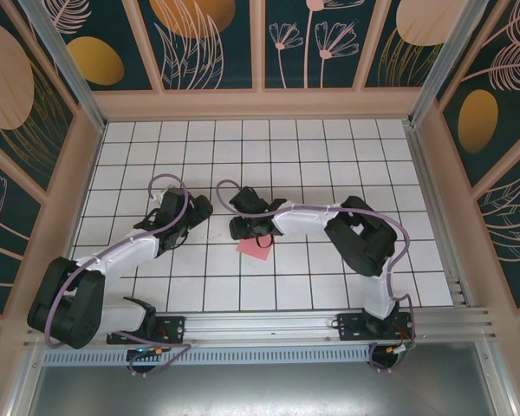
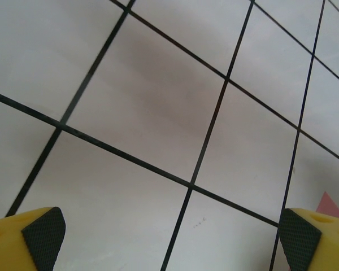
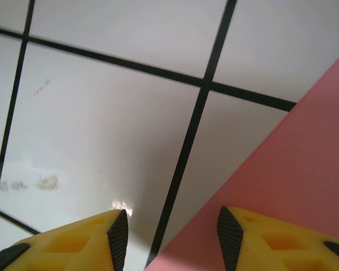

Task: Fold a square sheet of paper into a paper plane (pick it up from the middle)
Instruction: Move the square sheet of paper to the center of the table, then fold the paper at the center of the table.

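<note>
Where your sheet lies: the pink-red sheet of paper rests flat on the white gridded table, near its middle, with its far part hidden under the right gripper.
Right gripper: you see it low over the sheet. In its wrist view the gripper has its jaws partly apart with nothing pinched; one finger is above the paper, the other above bare tile.
Left gripper: released and spread wide over bare tiles, just left of the sheet. Its wrist view shows you the gripper and one pink corner of the sheet beside a finger.
</note>
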Motion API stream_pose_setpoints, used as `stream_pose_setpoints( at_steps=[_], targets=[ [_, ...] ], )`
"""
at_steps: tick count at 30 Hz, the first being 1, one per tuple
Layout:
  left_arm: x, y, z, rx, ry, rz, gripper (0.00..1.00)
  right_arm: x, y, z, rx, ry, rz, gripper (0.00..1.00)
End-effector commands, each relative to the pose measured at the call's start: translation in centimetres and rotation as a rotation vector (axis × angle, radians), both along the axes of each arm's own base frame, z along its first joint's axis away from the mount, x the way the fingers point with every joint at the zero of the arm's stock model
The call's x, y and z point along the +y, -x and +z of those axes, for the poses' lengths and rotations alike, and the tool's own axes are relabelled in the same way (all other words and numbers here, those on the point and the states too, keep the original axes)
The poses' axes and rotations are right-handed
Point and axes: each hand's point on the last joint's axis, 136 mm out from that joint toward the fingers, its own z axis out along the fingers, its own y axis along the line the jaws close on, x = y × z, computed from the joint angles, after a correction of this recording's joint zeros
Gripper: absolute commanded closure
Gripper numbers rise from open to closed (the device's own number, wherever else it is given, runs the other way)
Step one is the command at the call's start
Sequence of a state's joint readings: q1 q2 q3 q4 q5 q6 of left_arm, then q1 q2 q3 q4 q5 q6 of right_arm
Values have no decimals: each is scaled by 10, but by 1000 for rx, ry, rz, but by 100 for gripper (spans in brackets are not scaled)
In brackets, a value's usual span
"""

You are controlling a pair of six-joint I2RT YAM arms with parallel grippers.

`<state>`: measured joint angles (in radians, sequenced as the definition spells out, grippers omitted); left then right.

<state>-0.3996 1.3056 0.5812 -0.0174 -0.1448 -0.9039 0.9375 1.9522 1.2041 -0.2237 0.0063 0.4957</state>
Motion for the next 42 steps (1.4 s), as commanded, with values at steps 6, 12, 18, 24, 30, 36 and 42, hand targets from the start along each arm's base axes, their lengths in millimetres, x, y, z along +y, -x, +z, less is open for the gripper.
stream_pose_setpoints(
  at_steps=[6,12,18,24,30,36,42],
  targets=[
    [-15,-1,-7,16,86,-38,2,-41,18,24,-27,78,108,48],
    [-27,1,-8,24,136,-85,1,-65,20,40,-5,65,-111,36],
    [-40,2,-10,42,171,-143,2,-73,39,27,42,142,-138,26],
    [-47,3,-14,50,205,-168,1,-70,53,8,54,230,-127,18],
    [-49,4,-17,61,208,-178,2,-65,66,-4,98,242,-118,16],
    [-49,5,-19,64,208,-180,2,-74,68,-21,110,312,-138,16],
    [-48,6,-20,67,204,-180,1,-83,71,-34,123,345,-146,22]
  ],
)
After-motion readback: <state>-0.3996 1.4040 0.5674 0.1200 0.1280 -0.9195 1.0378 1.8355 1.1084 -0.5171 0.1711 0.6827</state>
